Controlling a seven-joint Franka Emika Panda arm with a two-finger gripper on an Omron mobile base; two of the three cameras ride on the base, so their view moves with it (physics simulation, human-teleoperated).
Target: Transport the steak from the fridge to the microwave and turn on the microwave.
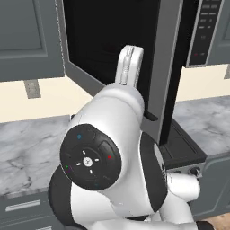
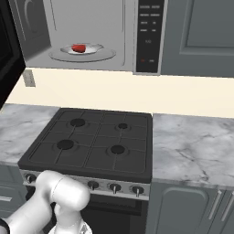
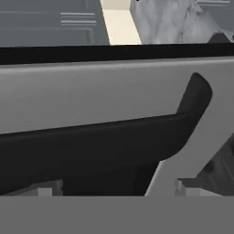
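1. One steak (image 2: pixel 79 48) is lying on one plate (image 2: pixel 93 47) on the turntable (image 2: pixel 106 55) inside the single microwave (image 2: pixel 87 36), whose door (image 1: pixel 164 67) is standing open.
2. One four-burner stove (image 2: pixel 91 144) is sitting below it, between two stretches of marble counter (image 2: pixel 192 146).
3. The right base view is showing the steak and burners; the left base view is showing the door's edge and the arm (image 1: pixel 112 148) instead.
4. The hand view is showing the pincer (image 3: pixel 116 187) spread wide, tips just beside the door's dark handle (image 3: pixel 137 132), nothing held; the steak is lying beyond that door.
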